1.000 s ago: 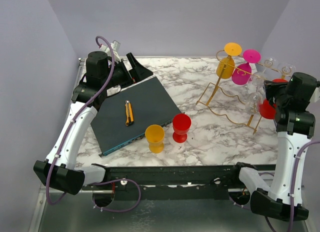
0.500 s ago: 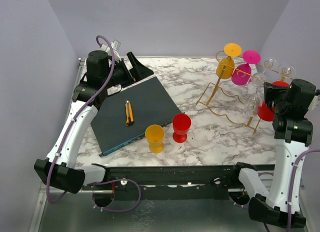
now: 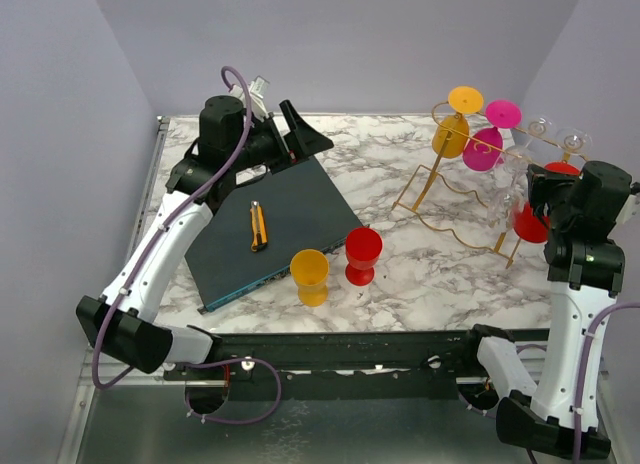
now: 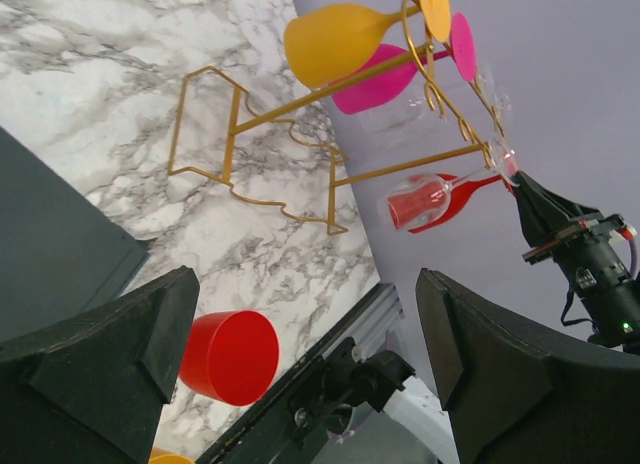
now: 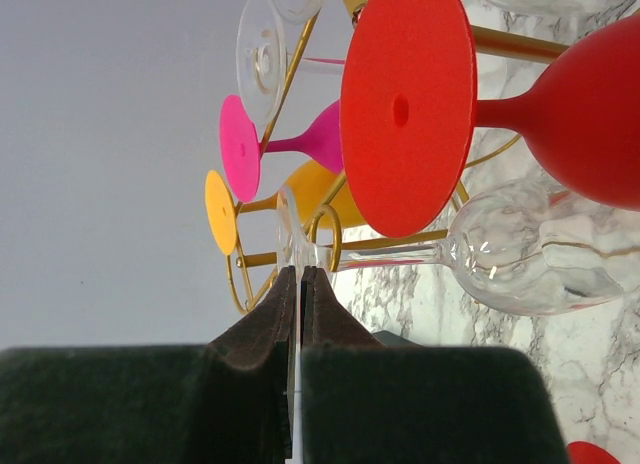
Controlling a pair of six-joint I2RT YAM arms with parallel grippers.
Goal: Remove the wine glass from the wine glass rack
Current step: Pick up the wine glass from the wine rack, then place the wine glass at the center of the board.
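– Right jaws are clenched on the thin foot of the clear wine glass (image 5: 530, 254). From the wrist view the foot sits edge-on between the two fingers (image 5: 260, 334).
– So where is that glass, on the rack or off it?
– On the wine glass rack (image 5: 505, 42). It hangs at the end nearest the right arm (image 3: 585, 224), with its stem close by a gold rail and its foot just beside a curled scroll end. A red glass (image 5: 405, 104) hangs right next to it, and a second clear glass (image 5: 262, 59) is further along.
– And the other arm?
– Left jaws are released and spread wide. The left arm (image 3: 225, 134) is up at the far left of the desk (image 3: 400, 164), over the back edge of a dark board (image 3: 290, 209) and well apart from the rack.
– Anything else hanging?
– A yellow glass (image 3: 450, 134) and a pink glass (image 3: 482, 149) at the rack's far end. A yellow utility knife (image 3: 258, 226) lies on the board. Near the board's front corner, a yellow cup (image 3: 310, 274) and a red cup (image 3: 363, 254) stand upright on the marble.
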